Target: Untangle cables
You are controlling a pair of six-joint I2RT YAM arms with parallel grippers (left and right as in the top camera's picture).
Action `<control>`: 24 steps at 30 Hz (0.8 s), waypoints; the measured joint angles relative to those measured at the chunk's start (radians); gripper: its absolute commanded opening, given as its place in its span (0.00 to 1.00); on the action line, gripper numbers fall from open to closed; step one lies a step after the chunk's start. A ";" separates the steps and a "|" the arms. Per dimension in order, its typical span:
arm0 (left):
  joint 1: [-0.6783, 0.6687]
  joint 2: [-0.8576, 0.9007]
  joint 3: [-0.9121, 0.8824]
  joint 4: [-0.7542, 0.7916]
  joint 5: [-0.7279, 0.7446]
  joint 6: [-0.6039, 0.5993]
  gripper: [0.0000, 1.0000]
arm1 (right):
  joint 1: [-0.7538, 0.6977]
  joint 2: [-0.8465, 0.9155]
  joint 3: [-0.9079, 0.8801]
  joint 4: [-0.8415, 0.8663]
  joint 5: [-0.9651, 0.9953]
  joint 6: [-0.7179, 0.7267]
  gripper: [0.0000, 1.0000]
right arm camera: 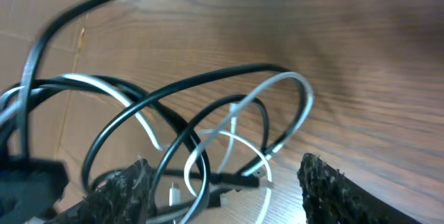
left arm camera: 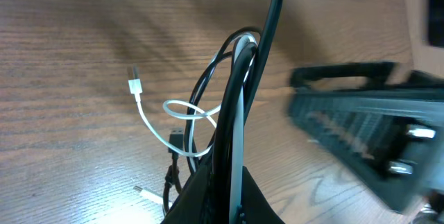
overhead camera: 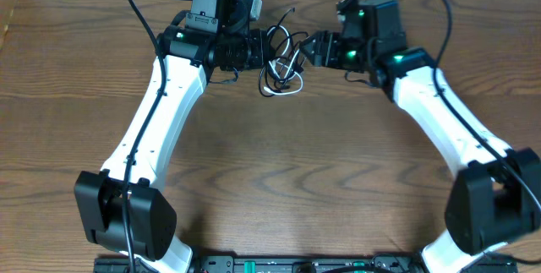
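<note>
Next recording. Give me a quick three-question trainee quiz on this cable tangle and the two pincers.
1. True or false: the right pincer stands open.
2. Which pincer clamps the cables? A) left pincer B) right C) neither
3. Fill in: the loose plug at the left of the left wrist view belongs to the ___ cable.
Key: 1 true; 2 A; 3 white.

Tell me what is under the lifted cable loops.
Bare wood table, with a white plug hanging above it. The left claw covers the cables where it grips them.
</note>
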 measured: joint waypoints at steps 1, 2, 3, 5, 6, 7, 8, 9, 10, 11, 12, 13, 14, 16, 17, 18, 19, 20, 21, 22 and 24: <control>0.000 0.000 0.000 -0.004 0.000 -0.002 0.08 | 0.006 0.014 0.000 0.014 -0.005 0.005 0.62; -0.001 0.000 0.000 -0.005 0.000 -0.002 0.07 | 0.013 0.029 0.000 0.030 -0.011 0.011 0.62; -0.002 0.000 0.000 -0.005 0.000 -0.002 0.08 | 0.019 0.041 0.000 0.039 -0.017 0.016 0.62; -0.005 0.000 0.000 -0.005 0.000 -0.002 0.08 | 0.029 0.060 0.000 0.052 -0.027 0.026 0.62; -0.006 0.000 0.000 -0.005 0.000 -0.002 0.07 | 0.034 0.067 0.000 0.057 -0.030 0.032 0.62; -0.007 0.000 0.000 -0.005 0.000 -0.002 0.07 | 0.038 0.072 0.000 0.066 -0.032 0.035 0.61; -0.008 0.000 0.000 -0.005 0.000 -0.002 0.07 | 0.042 0.075 0.000 0.074 -0.035 0.038 0.61; -0.011 0.000 0.000 -0.005 0.000 -0.002 0.07 | 0.047 0.077 0.000 0.083 -0.036 0.041 0.59; -0.013 0.000 0.000 -0.005 0.000 -0.003 0.08 | 0.048 0.077 0.000 0.087 -0.037 0.041 0.58; -0.016 0.000 0.000 -0.006 0.000 -0.002 0.07 | 0.052 0.077 0.000 0.093 -0.038 0.043 0.54; -0.019 0.000 0.000 -0.007 0.000 -0.002 0.07 | 0.056 0.077 0.000 0.098 -0.040 0.043 0.49; -0.023 0.000 0.000 -0.008 0.000 -0.003 0.07 | 0.060 0.077 0.000 0.103 -0.043 0.044 0.43; -0.026 0.000 0.000 -0.008 0.000 -0.002 0.08 | 0.063 0.077 0.000 0.105 -0.044 0.045 0.36; -0.032 0.001 0.000 -0.009 0.000 -0.002 0.08 | 0.068 0.077 0.000 0.107 -0.043 0.049 0.20; -0.034 0.001 0.000 -0.010 0.000 -0.002 0.07 | 0.068 0.077 0.000 0.104 -0.040 0.053 0.13; -0.035 0.001 0.000 -0.010 -0.001 -0.002 0.08 | 0.068 0.077 0.000 0.102 -0.038 0.053 0.07; -0.035 0.001 0.000 -0.011 -0.002 -0.002 0.08 | 0.068 0.077 0.000 0.098 -0.034 0.055 0.02; -0.035 0.002 0.000 -0.011 -0.006 -0.002 0.08 | 0.067 0.077 0.000 0.096 -0.034 0.053 0.01; -0.035 0.003 0.000 -0.010 -0.011 -0.002 0.07 | 0.067 0.077 0.000 0.092 -0.035 0.056 0.01; -0.035 0.006 0.000 -0.011 -0.017 -0.002 0.07 | 0.067 0.077 0.000 0.086 -0.034 0.058 0.01; -0.035 0.012 0.000 -0.011 -0.036 -0.002 0.08 | 0.067 0.078 0.000 0.075 -0.034 0.058 0.01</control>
